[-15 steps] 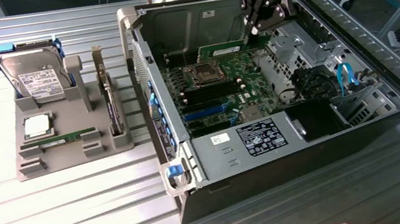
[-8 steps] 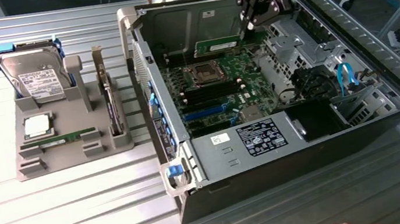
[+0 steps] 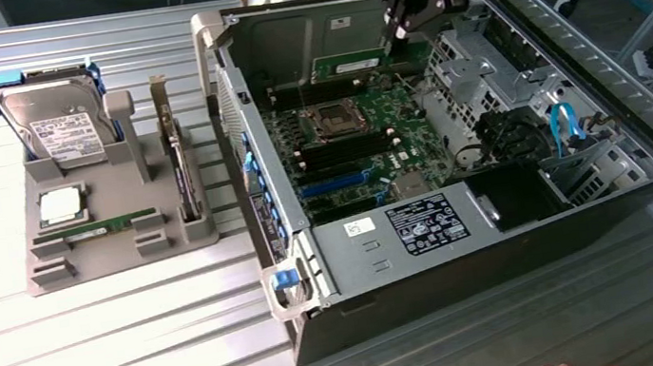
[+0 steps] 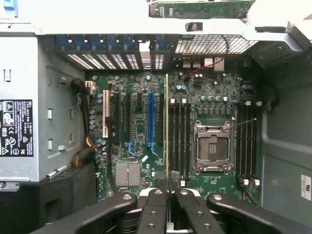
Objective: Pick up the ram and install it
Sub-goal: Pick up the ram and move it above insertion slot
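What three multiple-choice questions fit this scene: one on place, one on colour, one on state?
1. Where is the hard drive?
A. in the grey tray
B. inside the computer case
C. on the bare table

2. What colour is the ram in the pincer?
A. blue
B. green
C. red

3. How is the pincer?
A. open, empty
B. shut on the processor
C. shut on the ram

Answers: A, it sits in the tray at the exterior view's left; B, its board is green; C, it clamps the ram above the motherboard.
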